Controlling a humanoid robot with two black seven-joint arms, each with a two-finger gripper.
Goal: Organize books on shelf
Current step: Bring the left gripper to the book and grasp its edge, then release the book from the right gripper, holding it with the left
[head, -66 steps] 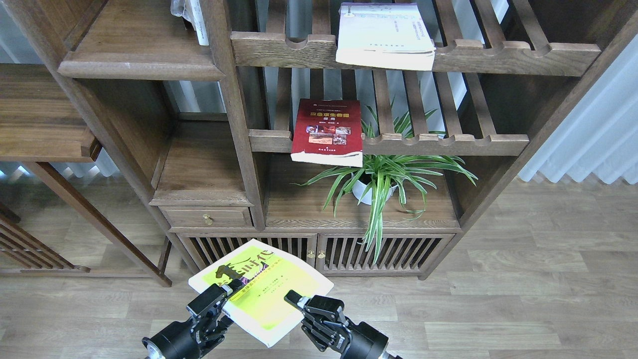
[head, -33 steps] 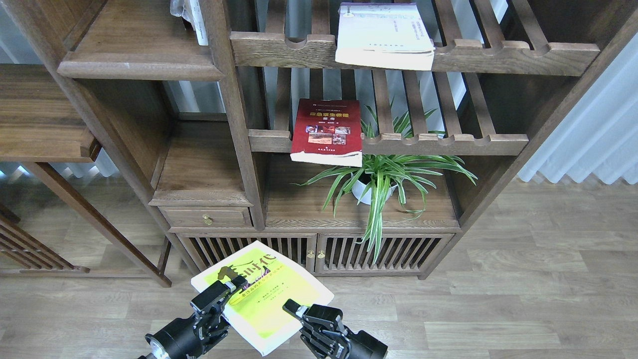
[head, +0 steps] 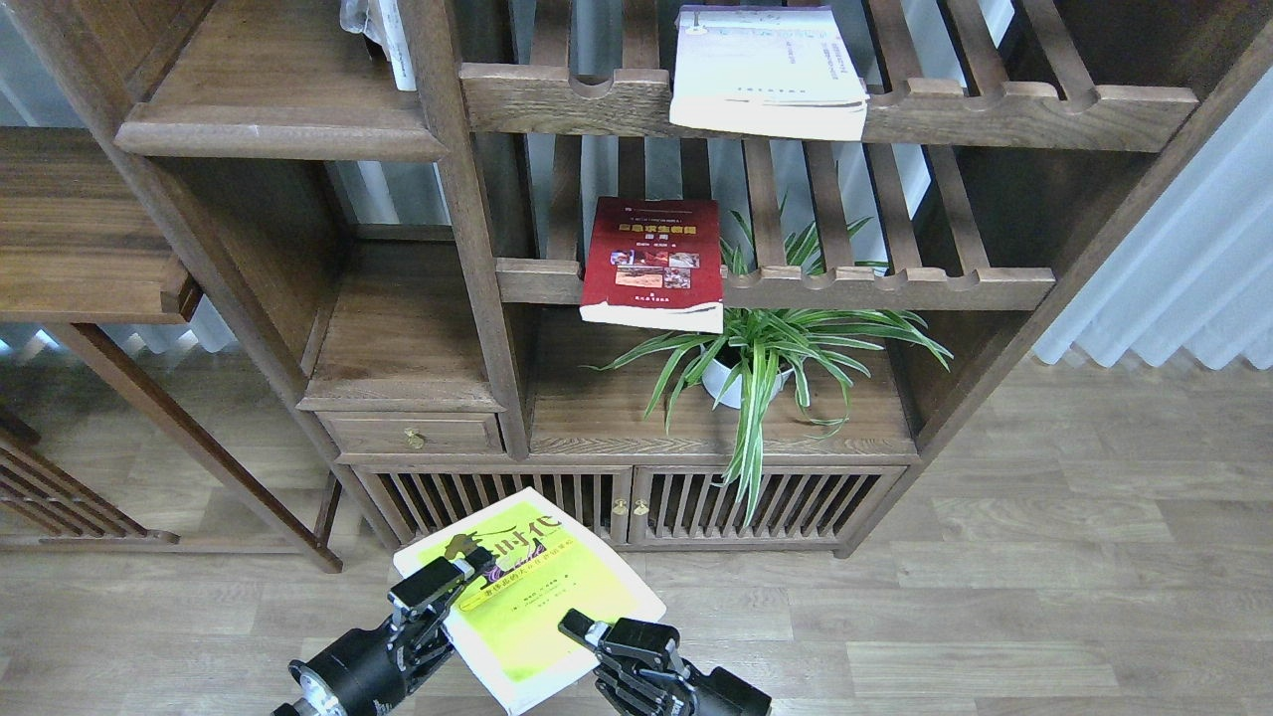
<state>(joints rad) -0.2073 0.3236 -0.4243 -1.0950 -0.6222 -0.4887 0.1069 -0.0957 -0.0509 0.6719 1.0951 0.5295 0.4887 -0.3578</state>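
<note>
The lime-yellow and white book [head: 527, 597] hangs tilted above the floor at the bottom centre. My left gripper [head: 443, 589] is shut on its left edge, one finger lying on the cover. My right gripper [head: 587, 636] clamps its lower right edge, with only the top finger showing. A dark red book [head: 653, 261] lies on the middle slatted rack and overhangs the front rail. The white-lavender book [head: 766, 70] lies on the upper slatted rack. The solid plank shelf [head: 278, 124] with a moulded front edge is at the upper left.
A spider plant in a white pot [head: 761, 363] stands under the red book. Below the top plank is a second plank compartment [head: 403, 343] with a small drawer [head: 413, 435]. Slatted cabinet doors [head: 636, 502] stand just behind the held book. A side table [head: 90, 249] is at the left.
The lime-yellow book has shifted slightly right and down, the left gripper slightly right and up, and the right one slightly left and down. The right gripper has dropped lower in the view. The books on the racks have not moved.
</note>
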